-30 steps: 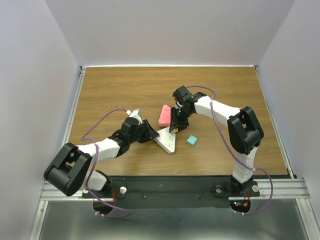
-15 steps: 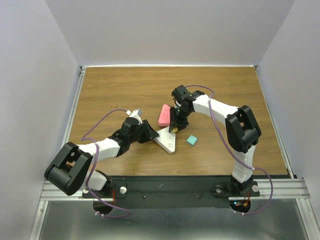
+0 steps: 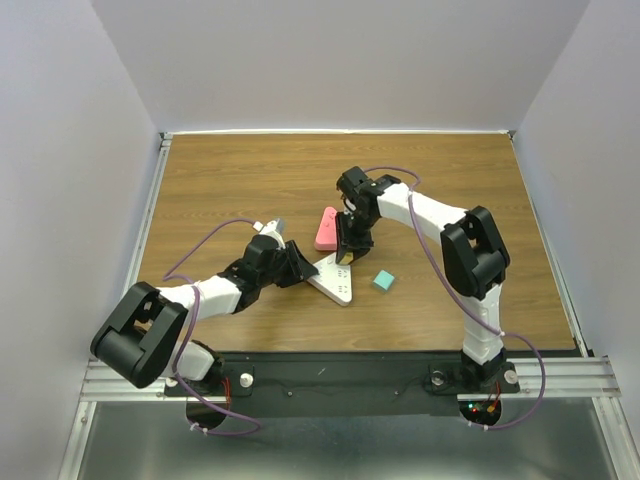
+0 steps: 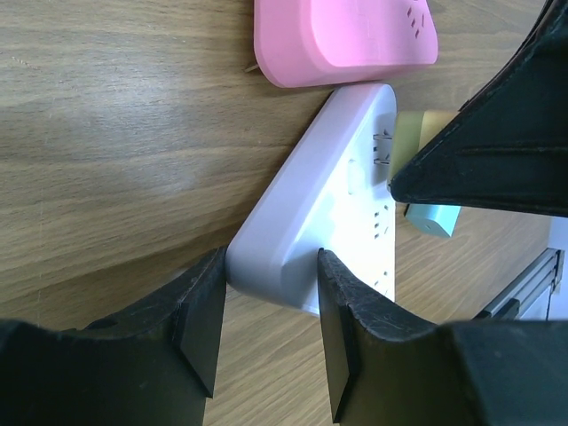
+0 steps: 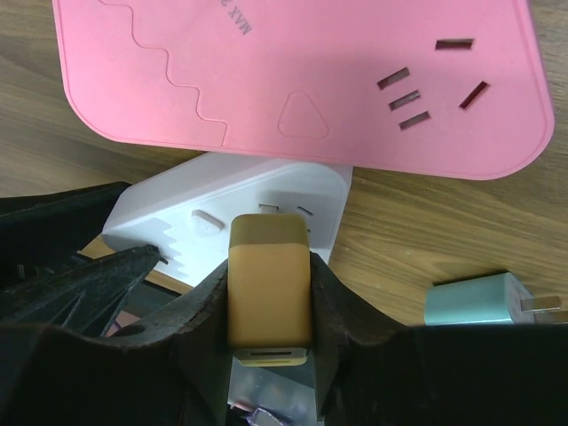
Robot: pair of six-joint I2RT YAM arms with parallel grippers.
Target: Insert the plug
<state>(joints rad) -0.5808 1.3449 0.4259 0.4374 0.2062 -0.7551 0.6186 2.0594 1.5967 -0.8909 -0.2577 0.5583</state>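
Note:
A white power strip (image 3: 336,279) lies at the table's middle. My left gripper (image 3: 300,266) is shut on its near end, one finger on each long side (image 4: 266,277). My right gripper (image 3: 347,250) is shut on a tan plug (image 5: 269,284), clamped on its two sides. The plug (image 4: 414,133) stands over the far end of the white strip (image 5: 253,186). Its metal prongs (image 4: 383,147) reach the strip's face, and a short length of them shows in the left wrist view.
A pink power strip (image 3: 326,229) lies touching the white strip's far end (image 5: 293,80). A teal plug (image 3: 383,281) rests on the wood to the right of the white strip (image 5: 470,303). A raised rail edges the table.
The right arm's wrist and elbow have swung a little to the left while the plug stays over the strip. The left arm and the white strip have not moved.

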